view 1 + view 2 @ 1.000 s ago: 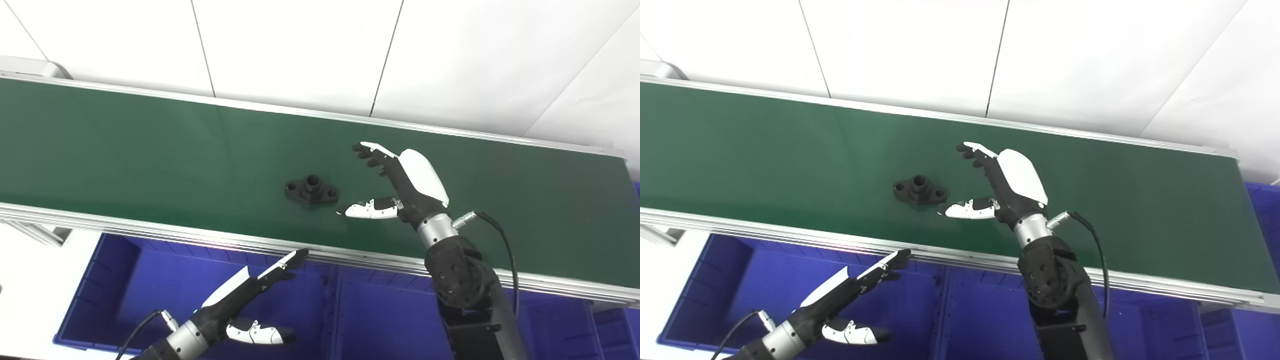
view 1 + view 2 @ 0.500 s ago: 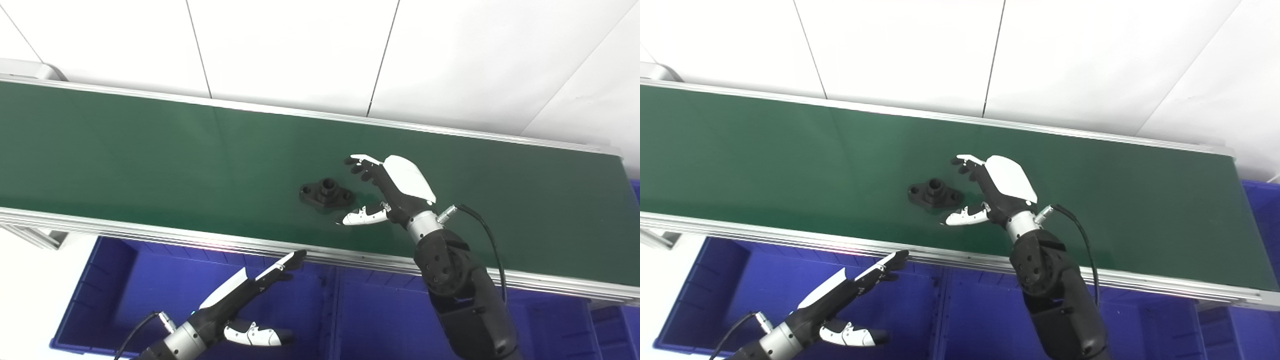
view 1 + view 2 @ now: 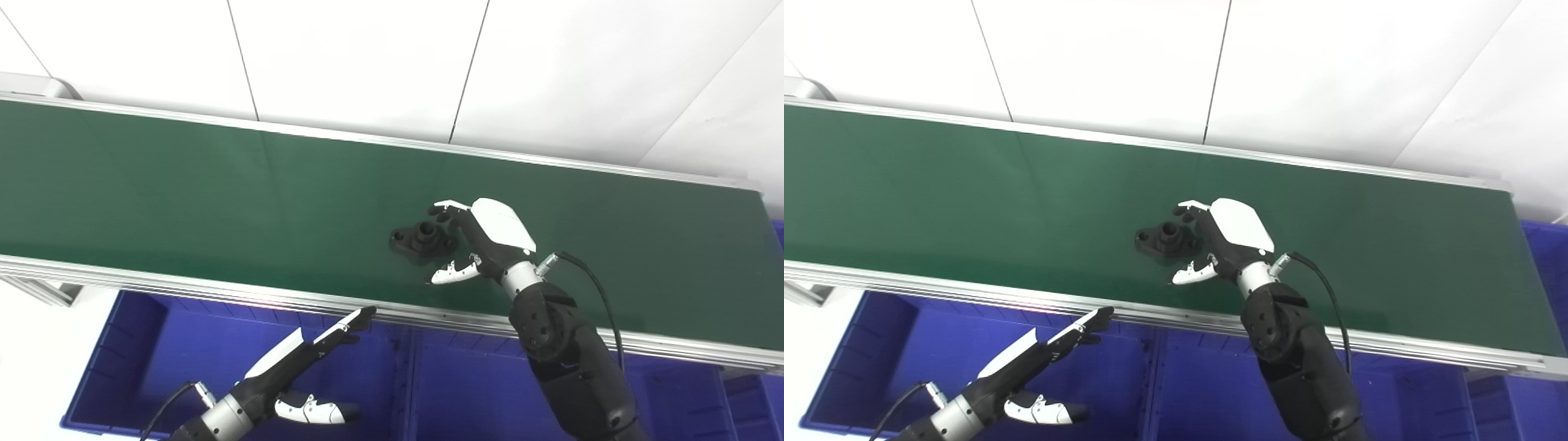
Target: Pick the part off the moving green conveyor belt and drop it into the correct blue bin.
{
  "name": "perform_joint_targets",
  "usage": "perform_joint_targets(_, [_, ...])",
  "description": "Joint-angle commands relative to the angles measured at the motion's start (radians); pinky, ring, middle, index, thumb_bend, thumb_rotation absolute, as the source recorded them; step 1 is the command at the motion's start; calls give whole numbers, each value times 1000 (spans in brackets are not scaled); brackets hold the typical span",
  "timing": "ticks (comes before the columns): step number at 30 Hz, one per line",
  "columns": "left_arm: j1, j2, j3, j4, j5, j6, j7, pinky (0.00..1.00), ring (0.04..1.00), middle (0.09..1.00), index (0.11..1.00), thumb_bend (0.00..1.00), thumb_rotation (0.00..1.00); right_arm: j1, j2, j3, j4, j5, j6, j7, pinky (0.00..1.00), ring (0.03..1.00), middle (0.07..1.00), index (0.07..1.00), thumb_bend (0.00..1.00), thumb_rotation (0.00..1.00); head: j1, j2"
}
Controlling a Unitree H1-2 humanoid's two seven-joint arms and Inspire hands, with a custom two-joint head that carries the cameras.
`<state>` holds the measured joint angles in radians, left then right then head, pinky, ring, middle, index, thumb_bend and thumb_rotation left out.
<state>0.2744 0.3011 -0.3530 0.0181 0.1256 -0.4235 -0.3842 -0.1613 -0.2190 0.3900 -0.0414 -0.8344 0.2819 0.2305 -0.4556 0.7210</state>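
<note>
Two blue bins [image 3: 184, 355] sit side by side under the near rail, below and toward the robot from the right hand [image 3: 490, 236], placed there, I judge, so a lifted piece need only cross the rail and fall. The green conveyor belt [image 3: 184, 190] runs beneath that hand, slanting across the view. The left hand [image 3: 294, 361] hangs low over the left bin, well apart from the right one, fingers straight and spread, thumb out, holding nothing (it looks to be waiting). The right hand lies just above the belt, its fingers curved over the far side of the black part [image 3: 421, 239] and its white thumb [image 3: 452, 273] set on the near side, apart from the part. It is not clamped; the curl forms a pocket open toward the part, probably so the belt's travel carries the piece in. The part, a small flanged fitting with a raised collar, lies flat on the belt at the fingertips; whether they touch it I cannot tell.
</note>
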Motion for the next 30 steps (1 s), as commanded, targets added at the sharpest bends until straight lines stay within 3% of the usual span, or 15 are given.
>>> perform_joint_targets(1, [-4, 9, 0, -18, -13, -44, 5, 916, 969, 1000, 1000, 639, 569, -25, -6, 13, 1, -5, -33, -11, 713, 735, 758, 785, 680, 111, 0, 4])
perform_joint_targets(5, [-1, 10, 1, -27, -15, -39, 1, 933, 977, 1000, 1000, 631, 562, -25, -14, 24, 15, -7, -42, -31, 709, 726, 747, 778, 672, 95, 0, 10])
perform_joint_targets(7, [-1, 11, 1, -31, -14, -37, 0, 934, 978, 1000, 1000, 630, 560, -21, -17, 29, 16, -16, -45, -50, 645, 680, 710, 757, 619, 19, 0, 11])
perform_joint_targets(8, [0, 11, 1, -32, -12, -36, 1, 933, 978, 1000, 1000, 623, 559, -19, -18, 32, 15, -21, -46, -61, 390, 450, 554, 705, 571, 6, 0, 11])
perform_joint_targets(9, [-1, 11, 1, -31, -13, -38, 1, 934, 978, 1000, 1000, 620, 558, -16, -21, 35, 14, -29, -46, -71, 292, 356, 507, 679, 558, 2, -4, 12])
perform_joint_targets(11, [-2, 10, 1, -28, -11, -42, 4, 937, 979, 1000, 1000, 621, 562, -13, -28, 40, 9, -39, -48, -84, 229, 296, 483, 649, 553, 0, -4, 11])
perform_joint_targets(15, [-3, 9, 0, -28, -4, -43, 7, 942, 981, 1000, 1000, 623, 580, -9, -41, 42, 7, -39, -62, -107, 215, 282, 474, 504, 526, 0, -6, 13])
perform_joint_targets(23, [-5, 6, 1, -30, -8, -42, 8, 957, 986, 1000, 1000, 617, 573, -2, -53, 44, -15, -47, -44, -84, 258, 329, 476, 492, 526, 0, -6, 18])
perform_joint_targets(30, [-7, 7, 2, -26, -11, -44, 10, 953, 983, 1000, 1000, 613, 567, 10, -60, 41, -28, -53, -47, -80, 267, 316, 475, 492, 527, 0, -6, 21])
